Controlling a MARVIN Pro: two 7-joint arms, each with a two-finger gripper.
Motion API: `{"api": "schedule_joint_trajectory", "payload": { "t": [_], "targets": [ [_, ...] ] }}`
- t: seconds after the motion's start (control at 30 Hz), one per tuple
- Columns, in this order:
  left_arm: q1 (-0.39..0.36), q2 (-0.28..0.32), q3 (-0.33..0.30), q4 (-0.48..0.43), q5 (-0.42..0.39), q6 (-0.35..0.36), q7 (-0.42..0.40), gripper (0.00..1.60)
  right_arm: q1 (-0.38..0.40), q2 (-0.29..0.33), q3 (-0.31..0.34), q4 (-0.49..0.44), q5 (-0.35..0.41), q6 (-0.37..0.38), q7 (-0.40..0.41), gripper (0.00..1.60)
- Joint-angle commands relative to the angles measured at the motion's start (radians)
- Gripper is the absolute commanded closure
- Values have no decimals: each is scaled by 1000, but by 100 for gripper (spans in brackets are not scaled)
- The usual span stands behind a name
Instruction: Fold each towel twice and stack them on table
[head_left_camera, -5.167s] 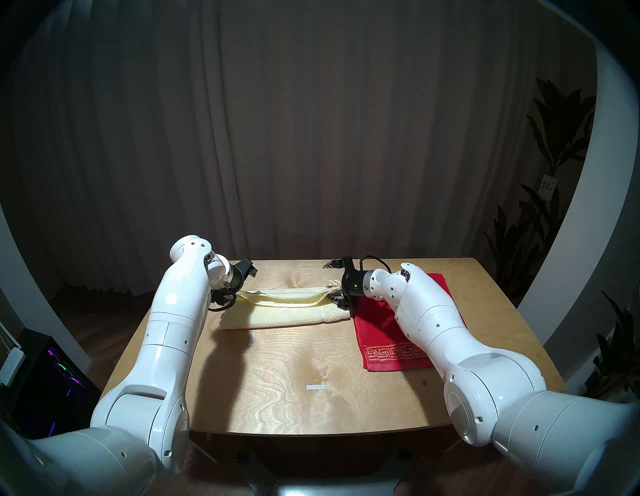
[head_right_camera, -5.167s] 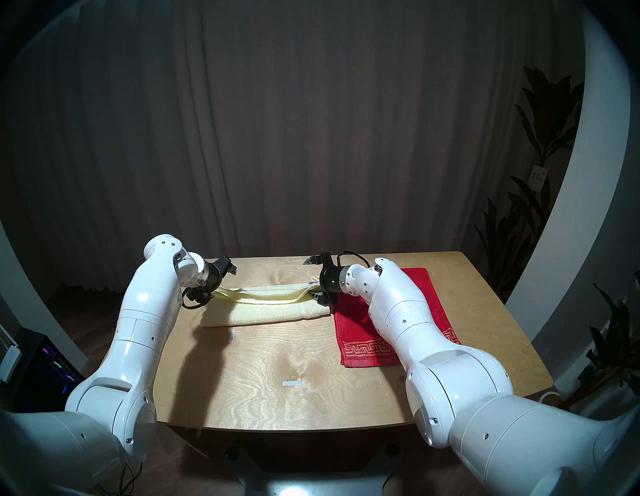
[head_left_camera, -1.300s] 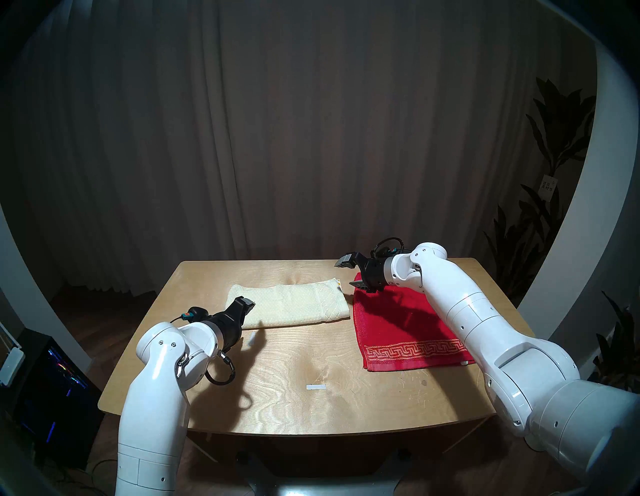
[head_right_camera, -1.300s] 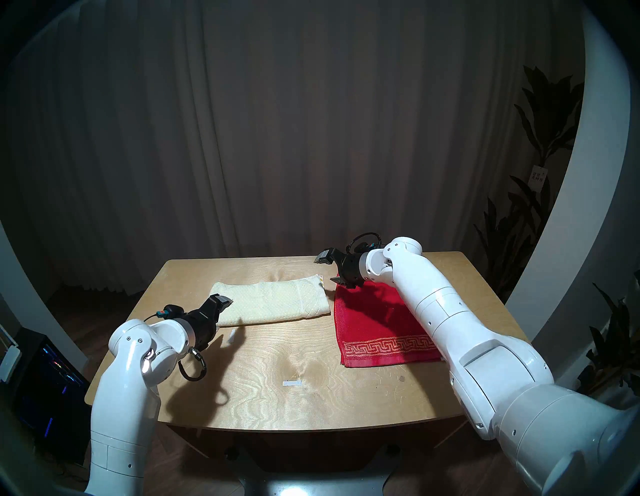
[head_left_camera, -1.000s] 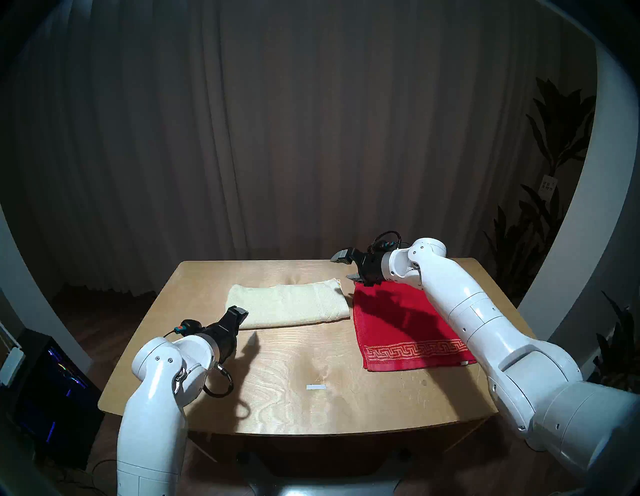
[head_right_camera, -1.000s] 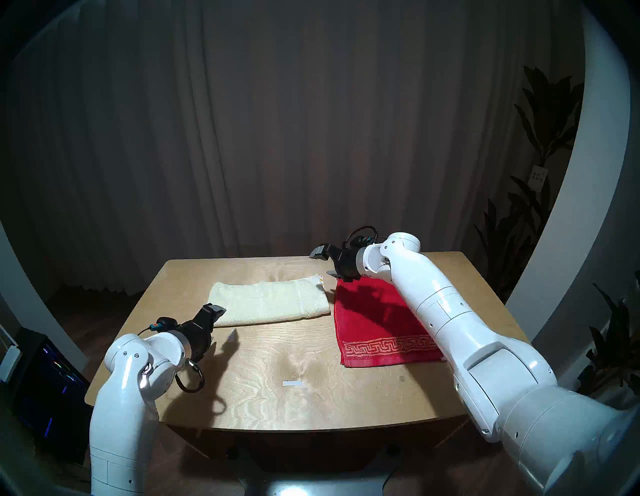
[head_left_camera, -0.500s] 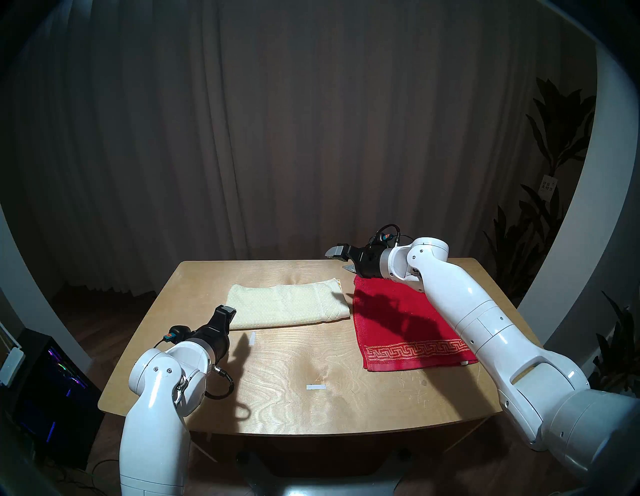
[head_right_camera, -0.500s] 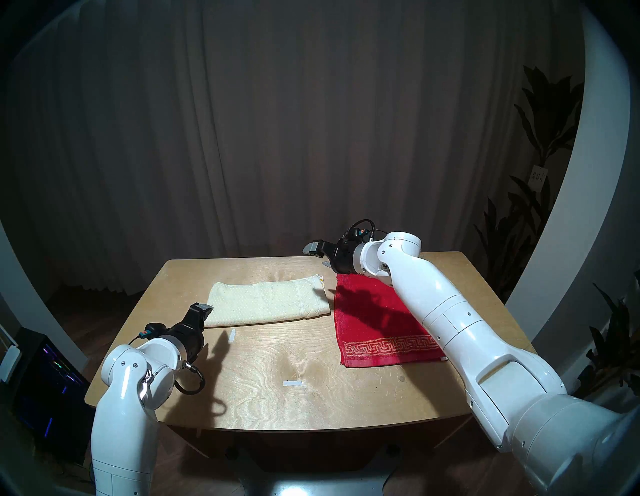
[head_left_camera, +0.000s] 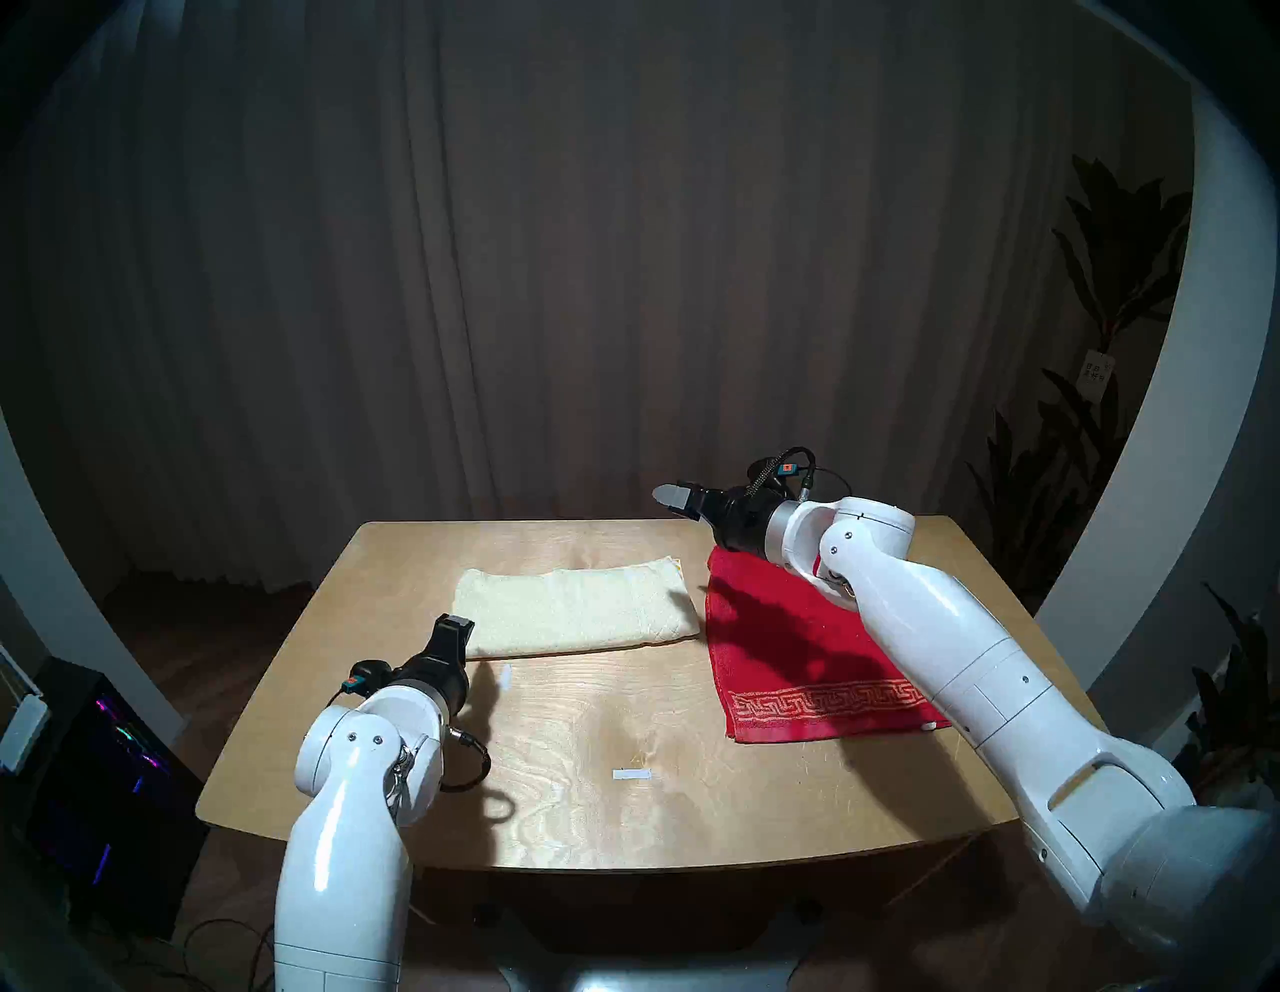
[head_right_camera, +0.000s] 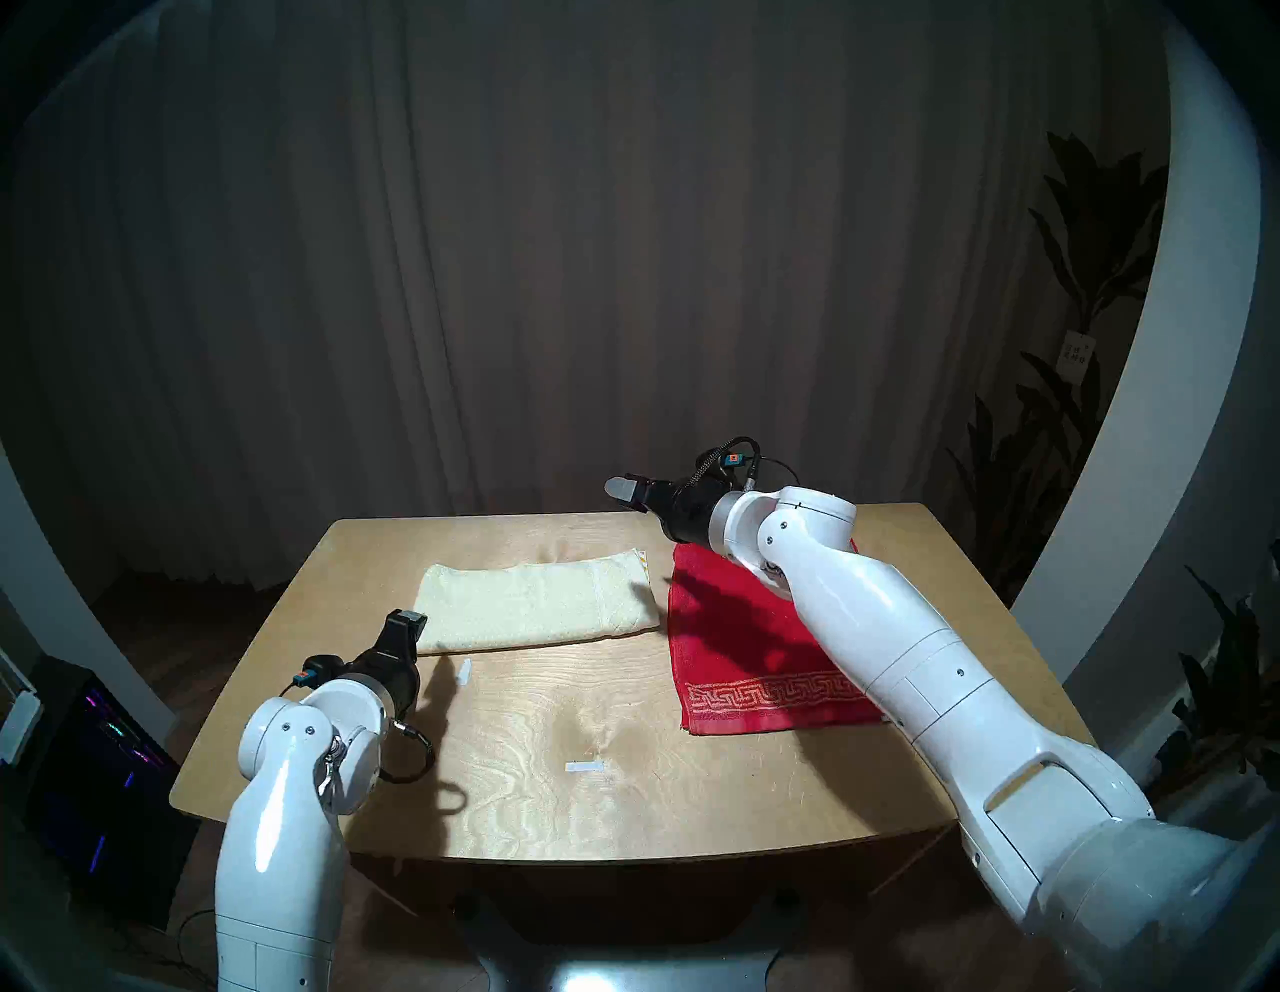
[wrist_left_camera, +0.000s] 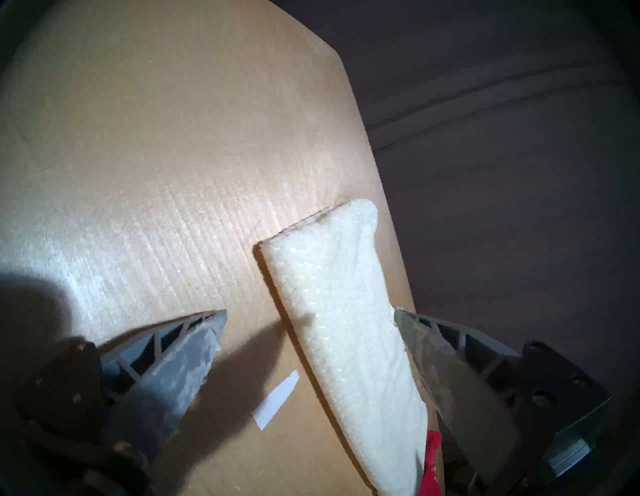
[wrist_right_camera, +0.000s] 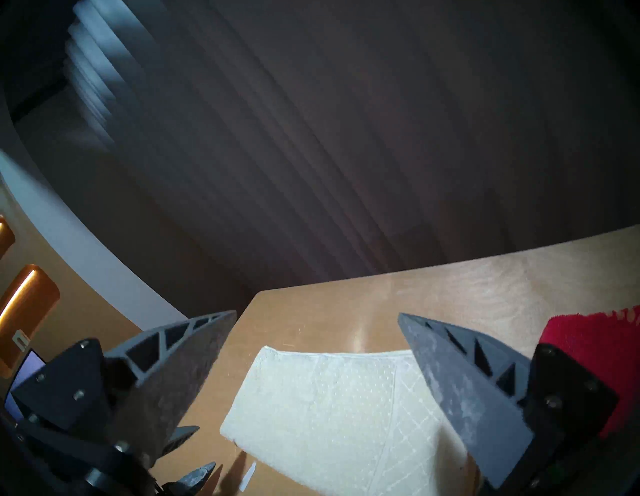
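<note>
The cream towel (head_left_camera: 575, 611) lies folded into a long band across the far middle of the plywood desk (head_left_camera: 554, 796), its quilted edge band toward the red towel (head_left_camera: 796, 651), which lies flat just to its right with the gold Greek-key border nearest the robot; the two sit close together, a narrow strip of wood between them. The left gripper (wrist_left_camera: 308, 332) hovers over the cream towel's near left end, jaws wide and holding nothing. The right gripper (wrist_right_camera: 317, 332) hangs above the far corner of the red towel, jaws also wide and empty. A small white tape strip (head_left_camera: 632, 774) lies on bare wood nearer the robot.
</note>
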Motion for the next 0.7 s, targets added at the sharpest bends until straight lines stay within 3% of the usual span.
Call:
{"api": "schedule_joint_trajectory", "payload": {
  "t": [0.0,0.17,0.37,0.67],
  "targets": [
    [-54,-18,15,18,47,-71,-45,0,-83,34,34,-115,-65,-118,55,0],
    [-77,-24,28,42,73,-112,-60,0,-169,40,62,-190,-128,-205,70,0],
    [-101,-1,41,83,74,-92,-97,0,-249,30,105,-248,-198,-295,67,0],
    [-156,42,65,138,111,-67,-84,0,-326,-3,162,-272,-226,-435,39,0]
  ]
}}
